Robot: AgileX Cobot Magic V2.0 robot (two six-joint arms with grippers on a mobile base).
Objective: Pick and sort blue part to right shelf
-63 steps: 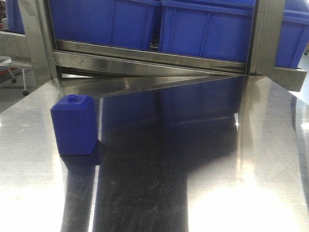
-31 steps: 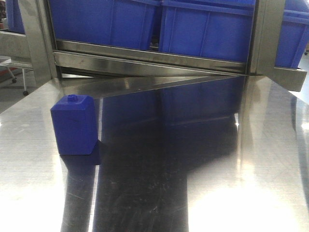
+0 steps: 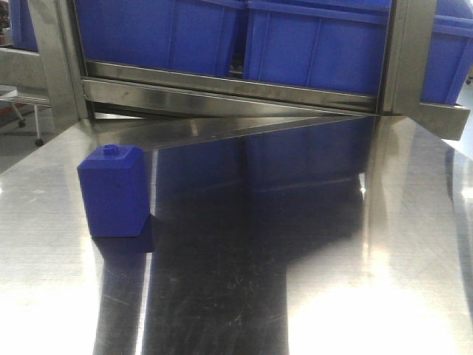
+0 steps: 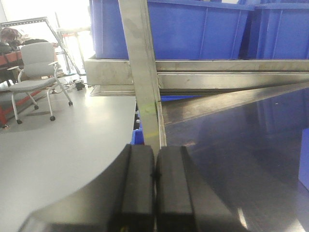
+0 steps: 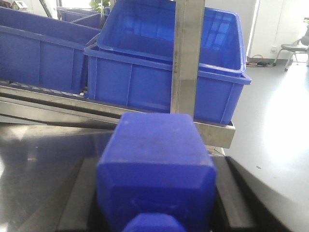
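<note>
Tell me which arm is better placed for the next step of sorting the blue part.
Right. The right tool grips the blue part, facing the blue bins. The left tool is shut and empty.

- left gripper (image 4: 155, 159): pads pressed together, nothing between
- steel post (image 4: 142, 72) dead ahead, just past the tips
- blue bins (image 4: 193, 29) racked above, behind the post
- steel table (image 4: 231, 145) right of claw; blue object (image 4: 304, 159) cut off far right
- office chair (image 4: 34, 72) far left
</note>
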